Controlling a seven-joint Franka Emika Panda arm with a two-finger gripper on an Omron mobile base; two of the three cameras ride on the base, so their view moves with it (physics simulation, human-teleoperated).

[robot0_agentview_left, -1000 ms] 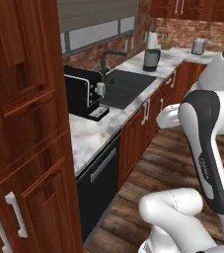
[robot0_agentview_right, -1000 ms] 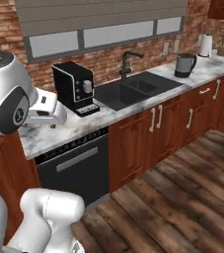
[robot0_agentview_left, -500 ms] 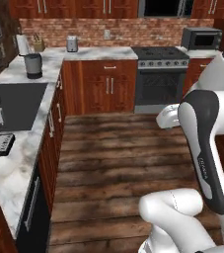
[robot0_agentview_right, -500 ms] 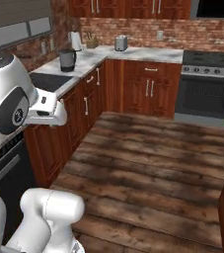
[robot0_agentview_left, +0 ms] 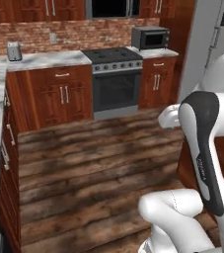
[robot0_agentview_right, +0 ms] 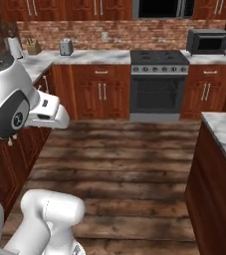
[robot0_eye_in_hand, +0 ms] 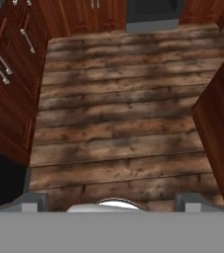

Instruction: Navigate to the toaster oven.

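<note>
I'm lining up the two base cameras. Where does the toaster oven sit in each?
Left base view: toaster oven upper right of centre, on the counter right of the stove.
Right base view: toaster oven far upper right, same counter.
Shared landmark: the stove.

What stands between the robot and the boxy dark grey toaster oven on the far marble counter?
Nothing visible blocks the way. Bare wooden plank floor runs up to the cabinets below the boxy dark grey toaster oven. The marble-topped island stands at the right, beside the route.
</note>
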